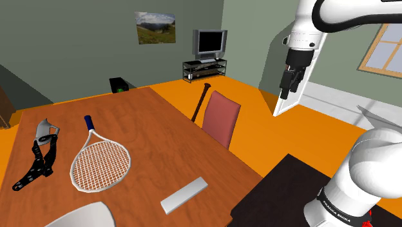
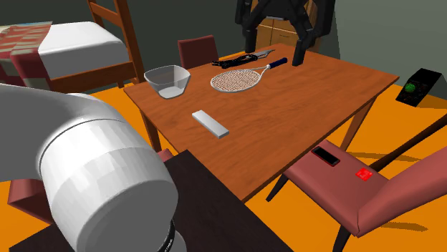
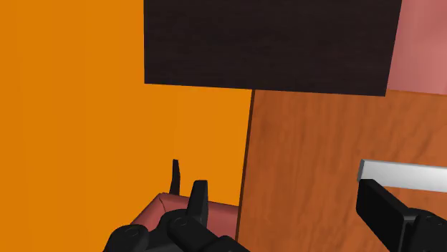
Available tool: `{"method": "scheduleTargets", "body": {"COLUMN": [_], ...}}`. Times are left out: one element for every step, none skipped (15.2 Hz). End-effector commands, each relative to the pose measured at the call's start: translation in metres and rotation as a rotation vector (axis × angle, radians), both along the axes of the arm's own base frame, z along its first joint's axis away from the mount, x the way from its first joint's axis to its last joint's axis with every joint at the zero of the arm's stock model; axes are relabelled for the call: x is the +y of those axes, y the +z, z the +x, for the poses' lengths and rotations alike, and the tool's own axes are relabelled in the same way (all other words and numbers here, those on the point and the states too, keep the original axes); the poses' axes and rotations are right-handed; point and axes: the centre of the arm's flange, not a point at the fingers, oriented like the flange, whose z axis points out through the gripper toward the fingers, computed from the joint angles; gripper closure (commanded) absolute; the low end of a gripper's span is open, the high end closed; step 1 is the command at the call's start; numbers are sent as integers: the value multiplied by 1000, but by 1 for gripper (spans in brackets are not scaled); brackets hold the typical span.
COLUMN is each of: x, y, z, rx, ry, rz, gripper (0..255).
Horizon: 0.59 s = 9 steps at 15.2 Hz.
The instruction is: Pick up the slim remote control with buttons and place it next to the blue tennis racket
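Looking light, hard and slippery, the thin grey remote (image 1: pixel 184 195) needs the wide-open fingers (image 3: pixel 380 207) to pinch its long sides.

The remote control (image 1: pixel 185 195) is a slim, plain light-grey slab. It lies flat on the wooden worktop (image 1: pixel 154 129) near one edge, set about parallel to that edge. The tennis racket (image 1: pixel 100 161) also lies flat, with a white frame, pale strings and a blue grip. Its head end is nearer the remote and its handle points away. The two lie apart, not touching.
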Motion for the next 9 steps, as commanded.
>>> {"method": "scheduleTargets", "body": {"x": [0,5,11,17,23,29,36,42,49], "y": [0,-9,-18,-27,-36,-46,-55,-64,-73], "z": [0,8,15,22,30,37,43,50,56], "rx": [0,-1,-2,-3,-4,-5,-6,-7,-8], "ry": [0,30,60,89,119,149,179,208,238], "rz": [0,1,2,3,4,4,5,6,7], "gripper": [0,0,0,0,0,0,0,0,0]}}
